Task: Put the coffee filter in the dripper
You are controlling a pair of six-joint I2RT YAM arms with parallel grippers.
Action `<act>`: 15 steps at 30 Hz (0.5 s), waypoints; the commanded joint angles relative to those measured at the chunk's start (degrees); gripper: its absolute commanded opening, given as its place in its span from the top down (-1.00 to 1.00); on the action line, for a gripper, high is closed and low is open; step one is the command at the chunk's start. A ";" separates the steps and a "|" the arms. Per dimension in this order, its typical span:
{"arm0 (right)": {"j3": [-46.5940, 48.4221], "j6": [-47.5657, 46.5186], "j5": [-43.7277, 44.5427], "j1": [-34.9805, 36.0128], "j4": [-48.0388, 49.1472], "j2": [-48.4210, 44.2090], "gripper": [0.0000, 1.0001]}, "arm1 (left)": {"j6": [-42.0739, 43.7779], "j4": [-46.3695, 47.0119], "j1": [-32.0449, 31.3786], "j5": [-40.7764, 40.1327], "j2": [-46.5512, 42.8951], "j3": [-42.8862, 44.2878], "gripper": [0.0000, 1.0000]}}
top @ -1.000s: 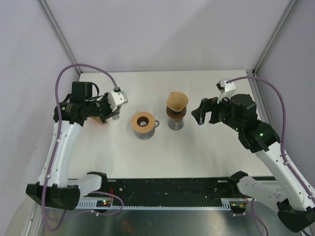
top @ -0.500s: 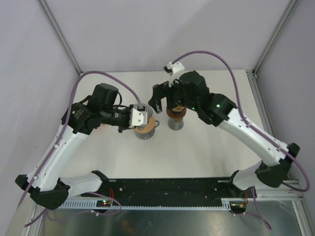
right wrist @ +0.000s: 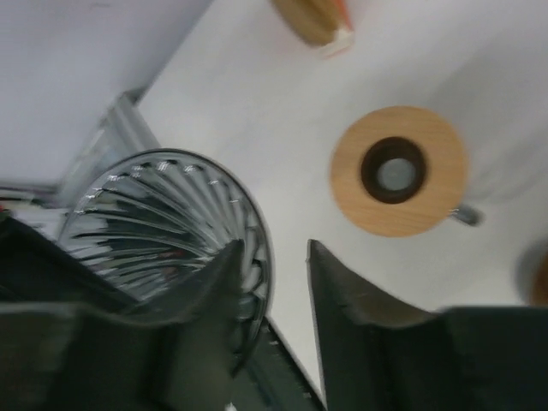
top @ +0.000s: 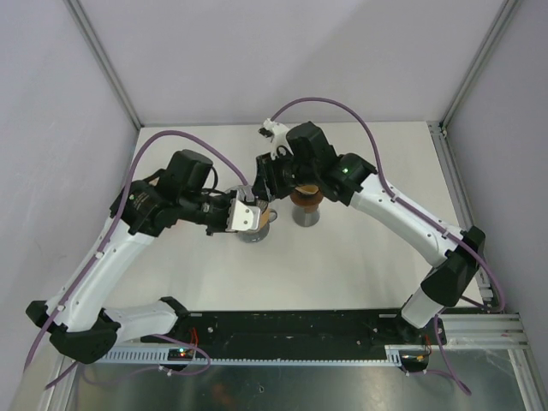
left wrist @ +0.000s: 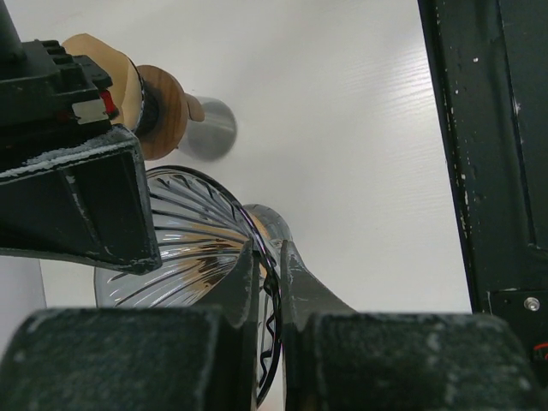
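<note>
**Dripper held by left, right jaws straddling its rim; filter on stand**

Left gripper (left wrist: 270,257): my fingers are pinched nearly together on the rim of the ribbed glass dripper (left wrist: 193,248), one finger inside the bowl and one outside. The grip is firm, with glass between the pads. The dripper is held up off the table (top: 342,257).

Right gripper (right wrist: 274,257): my arm reaches across from the right, so both wrists meet at mid-table. My jaws stand about halfway apart over the same rim, on the side away from the left grip. One finger lies inside the bowl and one outside. The rim runs close along the inner finger, and white table shows through the rest of the gap. These jaws have not closed on anything.

Coffee filter (left wrist: 116,73): a tan paper cone seated on a wooden stand (left wrist: 167,111) with a grey metal base. It stands just beside the dripper, towards the right arm, and apart from it. It is not in the dripper.

Below the dripper stands a cup with a wooden collar (right wrist: 398,171), its dark opening facing up.
</note>
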 commanded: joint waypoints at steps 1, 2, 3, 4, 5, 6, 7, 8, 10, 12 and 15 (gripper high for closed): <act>1.89 0.73 -8.94 0.05 1.75 1.61 0.47 | 2.58 1.24 -0.48 -2.09 -0.48 2.20 0.99; 1.65 0.74 -9.34 0.12 2.06 1.70 0.63 | 2.73 1.27 -0.50 -2.55 -0.47 2.12 0.99; 1.44 0.75 -9.50 0.12 2.35 1.62 0.82 | 2.77 1.32 -0.46 -2.96 -0.55 2.00 1.00; 1.16 0.71 -9.27 0.07 2.71 1.58 0.91 | 2.47 1.70 -0.49 -3.74 -0.55 1.85 1.00; 0.89 0.70 -8.98 -0.04 3.07 1.34 0.95 | 2.20 2.11 -0.46 -4.39 -0.68 1.51 1.00; 0.53 0.69 -8.48 -0.14 3.47 1.17 0.98 | 1.62 2.71 -0.49 -5.60 -0.79 0.99 0.97; 0.27 0.68 -8.02 -0.32 3.80 0.87 0.99 | 1.11 3.37 -0.46 -6.55 -0.97 0.60 0.89; -0.04 0.63 -7.34 -0.50 4.19 0.54 0.99 | 0.46 4.09 -0.44 -7.82 -1.11 0.05 0.83; -0.75 0.62 -5.74 -0.88 5.00 -0.10 1.00 | -0.58 5.26 -0.50 -9.71 -1.41 -0.82 0.75; -1.64 0.42 -3.58 -0.97 6.11 -0.87 1.00 | -1.63 6.50 -0.49 -10.93 -1.75 -1.55 0.59; -2.98 0.42 -0.47 -1.30 7.60 -1.81 1.00 | -3.38 7.82 -0.45 -12.14 -2.03 -2.05 0.24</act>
